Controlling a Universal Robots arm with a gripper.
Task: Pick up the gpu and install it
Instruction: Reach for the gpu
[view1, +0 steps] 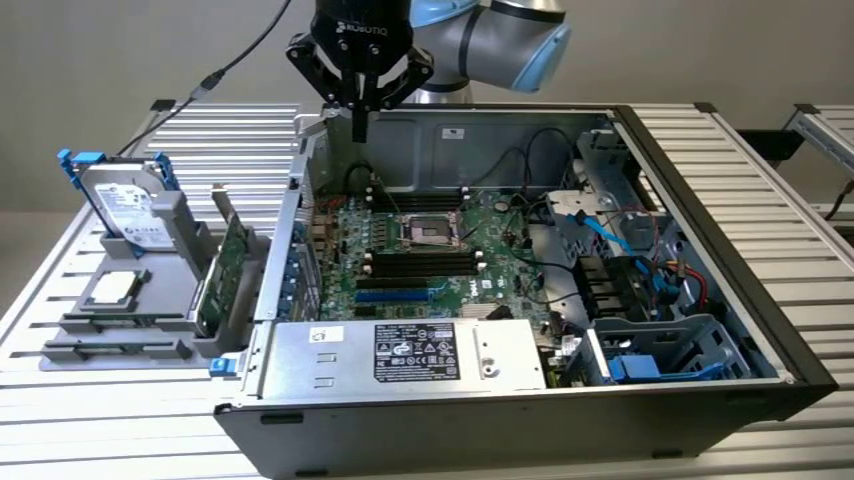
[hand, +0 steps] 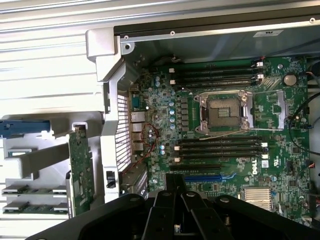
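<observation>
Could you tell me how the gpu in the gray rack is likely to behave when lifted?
The gpu is a thin flat board, so probably stiff and light. Standing on edge in the gray rack, it might tip if pushed sideways. Its exposed components look fragile.

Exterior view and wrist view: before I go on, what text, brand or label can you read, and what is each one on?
"ROBOTIQ": white letters on the black body of the gripper, exterior view.
"DELL": white print on the motherboard, wrist view, lying sideways.
Power supply label: many lines and marks, too small to read.
Hard drive label: blurred, not readable.
Case sticker on the back wall: too small to read.
</observation>
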